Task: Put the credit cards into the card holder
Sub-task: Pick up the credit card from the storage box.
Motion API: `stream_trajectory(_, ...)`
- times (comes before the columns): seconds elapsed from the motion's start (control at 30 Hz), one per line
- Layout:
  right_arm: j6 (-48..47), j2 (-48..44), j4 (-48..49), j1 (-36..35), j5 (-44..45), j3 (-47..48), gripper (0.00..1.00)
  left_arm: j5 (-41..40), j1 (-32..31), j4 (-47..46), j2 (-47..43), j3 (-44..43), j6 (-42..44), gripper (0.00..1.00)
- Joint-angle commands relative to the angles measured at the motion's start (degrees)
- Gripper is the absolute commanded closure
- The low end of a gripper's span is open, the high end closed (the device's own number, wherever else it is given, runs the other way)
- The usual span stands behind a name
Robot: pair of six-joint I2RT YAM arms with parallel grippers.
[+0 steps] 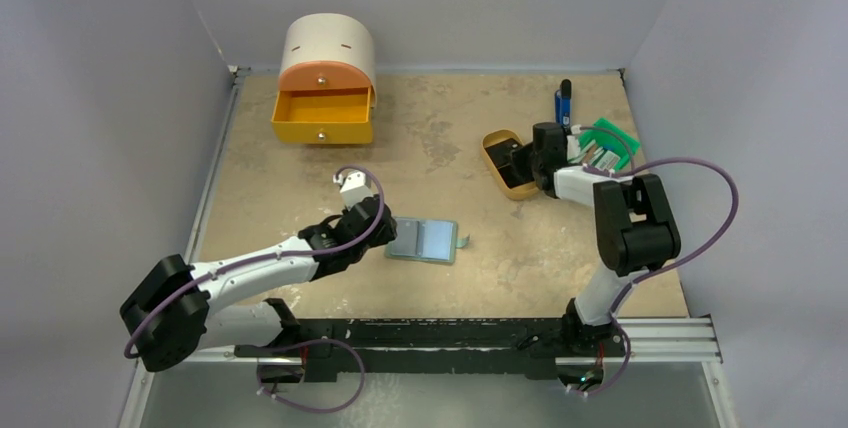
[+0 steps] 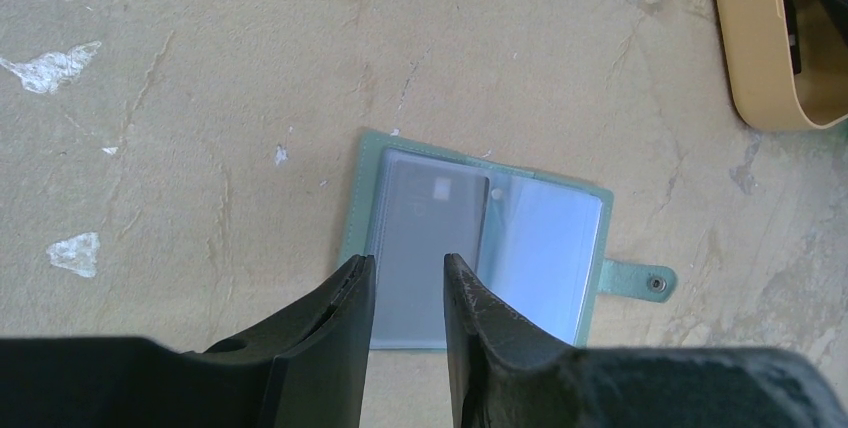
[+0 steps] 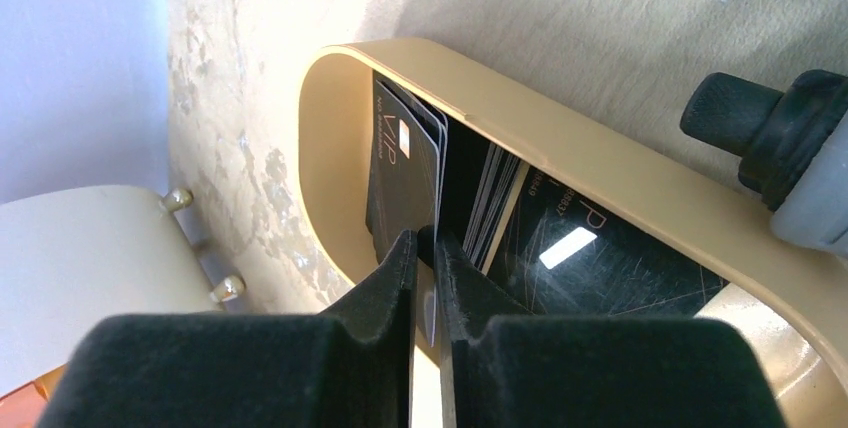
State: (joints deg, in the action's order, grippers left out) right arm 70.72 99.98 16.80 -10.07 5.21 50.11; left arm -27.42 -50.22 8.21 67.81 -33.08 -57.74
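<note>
The credit cards [image 3: 560, 248] sit in the tan oval tray [image 3: 600, 163] at the far right of the table, and the right arm is the one on them. Its right gripper [image 3: 427, 248] reaches down into the tray's rounded end, where an upright card [image 3: 400, 163] stands on its long edge across the tray's width. The fingers are drawn almost together, and they seem to be pinching that card's thin top edge, though the sliver between them is hard to make out. The card holder [image 2: 500, 248] lies open and flat near the middle of the table, well apart from the tray, to its left and nearer the arm bases. Its two pockets lie side by side and its tab points right. The left arm is much the nearer to it. The left gripper [image 2: 408, 273] hangs at the near edge of the left pocket, jaws part-way apart and gripping nothing.
</note>
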Motion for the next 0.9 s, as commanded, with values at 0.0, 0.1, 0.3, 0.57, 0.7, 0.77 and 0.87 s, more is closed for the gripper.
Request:
stream_trajectory(0.0, -2.1, -1.7, -2.2, 0.1, 1.1, -1.1, 0.92, -0.5, 0.3, -1.5, 0.5, -0.6, -0.2, 0.69)
stream_trajectory(0.1, -2.3, -2.3, -2.1, 0.1, 0.9, -1.3, 0.95, -0.5, 0.3, -1.4, 0.7, -1.0, -0.1, 0.69)
stream_trajectory(0.3, -3.1, -2.8, -2.7, 0.1, 0.6, -0.8, 0.98, -0.4, 0.3, -1.5, 1.5, -1.5, 0.3, 0.69)
stream_trajectory(0.57, -3.5, 0.0, -4.1, 0.5, -0.5, 0.6, 0.72, -0.1, 0.3, -1.7, 2.1, -1.6, 0.3, 0.69)
stream_trajectory(0.7, -3.3, 1.4, -3.8, 0.7, -1.0, 0.8, 0.62, -0.2, 0.3, -1.6, 2.1, -1.5, 0.4, 0.69)
stream_trajectory(0.77, -3.1, 2.0, -3.7, 0.8, -1.2, 1.2, 0.57, -0.2, 0.3, -1.4, 2.3, -1.5, 0.4, 0.69)
stream_trajectory(0.87, -3.0, 2.8, -4.0, 1.0, -1.6, 2.2, 0.52, -0.4, 0.3, -1.4, 2.3, -1.5, 0.4, 0.69)
